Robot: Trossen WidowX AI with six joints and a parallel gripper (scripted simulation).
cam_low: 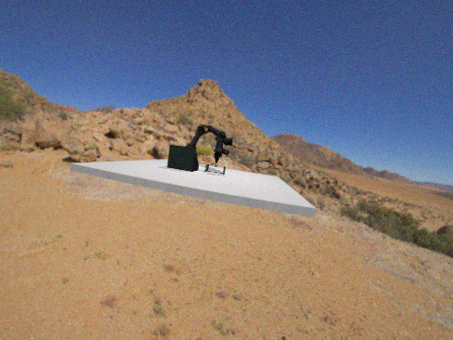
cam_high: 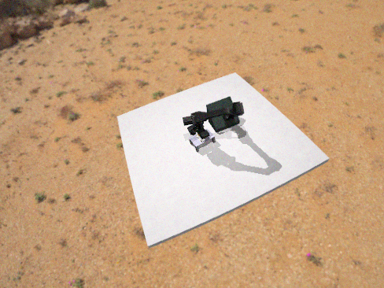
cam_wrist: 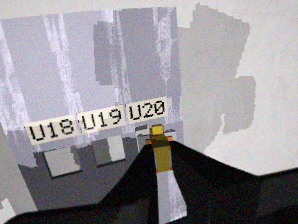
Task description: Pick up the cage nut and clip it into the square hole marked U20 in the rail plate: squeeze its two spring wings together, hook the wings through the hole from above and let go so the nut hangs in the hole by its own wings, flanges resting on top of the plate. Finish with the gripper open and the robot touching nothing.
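In the wrist view, the fingers and the yellow nut (cam_wrist: 162, 157) cover most of the U20 hole (cam_wrist: 142, 134), toward five o'clock; its wings cannot be made out. From above, the plate's labels are too small for reading.

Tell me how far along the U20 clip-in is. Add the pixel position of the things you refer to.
Done: the cage nut (cam_wrist: 162, 155) is picked up. In hand: the gripper (cam_wrist: 160, 149) is shut on it at the U20 hole, below that label on the rail plate (cam_wrist: 145, 60); whether the wings have hooked, I cannot tell. Left: seat if needed, open the fingers, back clear.
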